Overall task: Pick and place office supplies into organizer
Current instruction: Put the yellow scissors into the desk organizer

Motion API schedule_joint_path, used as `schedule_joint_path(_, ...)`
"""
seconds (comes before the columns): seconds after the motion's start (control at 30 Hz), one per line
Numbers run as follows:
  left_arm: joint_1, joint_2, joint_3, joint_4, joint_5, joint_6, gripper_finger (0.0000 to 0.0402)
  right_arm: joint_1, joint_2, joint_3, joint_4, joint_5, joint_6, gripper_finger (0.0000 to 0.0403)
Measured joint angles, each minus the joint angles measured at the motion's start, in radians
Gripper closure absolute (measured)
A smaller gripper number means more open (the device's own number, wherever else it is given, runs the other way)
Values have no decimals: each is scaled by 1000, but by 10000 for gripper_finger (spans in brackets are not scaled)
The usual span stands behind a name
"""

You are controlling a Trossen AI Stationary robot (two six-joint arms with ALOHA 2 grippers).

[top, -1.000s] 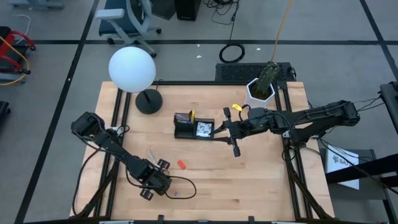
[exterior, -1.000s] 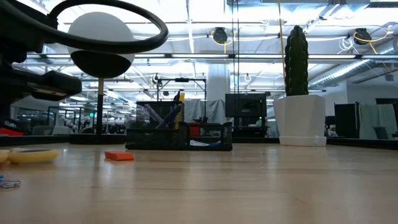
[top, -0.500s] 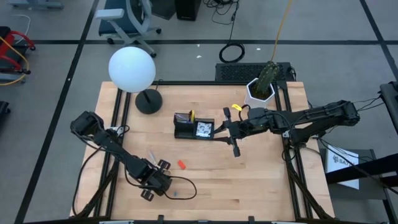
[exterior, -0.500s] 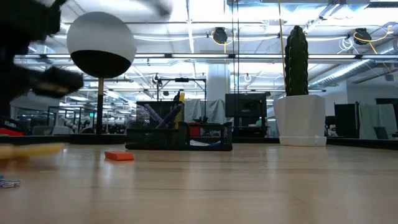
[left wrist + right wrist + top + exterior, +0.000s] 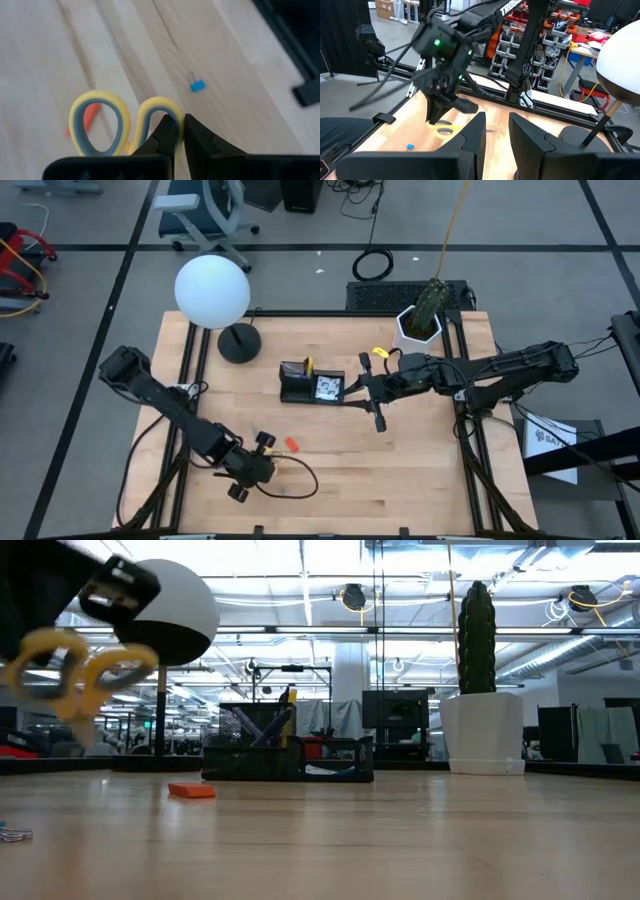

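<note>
My left gripper [image 5: 181,125] is near the table's front left [image 5: 262,465], shut on the yellow-handled scissors [image 5: 80,670], which are up in the air. A small red eraser [image 5: 292,444] lies flat on the wood just beyond them. The black organizer [image 5: 312,385] stands mid-table with pens upright in its taller cup section. My right gripper [image 5: 496,122] hovers level just right of the organizer [image 5: 352,395], open, with nothing between its fingers. My left gripper pinches one yellow handle ring [image 5: 159,112] of the scissors between its two fingers. The fingers slant down from above. The scissors are lifted clear of the table, both rings sticking out past the fingertips; the blades show past the gripper.
A lamp with a white globe [image 5: 212,290] and round black base [image 5: 238,343] stands at the far left. A white pot with a cactus [image 5: 418,328] is at the far right. A small blue clip [image 5: 197,86] lies on the wood near the front.
My left gripper has risen from the table and tipped less steeply downward, taking the scissors along. They lay flat on the wood a second ago and now hang clear above it.
</note>
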Motion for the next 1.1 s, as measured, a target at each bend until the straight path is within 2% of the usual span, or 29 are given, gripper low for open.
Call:
schedule_joint_path(0.47,40,-173,0,60,-229,72,383,0,0,0,0,0,0,328)
schedule_joint_path(1.0,257,-240,1,256,-281,254,383,0,0,0,0,0,-3,328)
schedule_joint_path(1.1,302,-251,4,340,-279,271,383,0,0,0,0,0,-3,328)
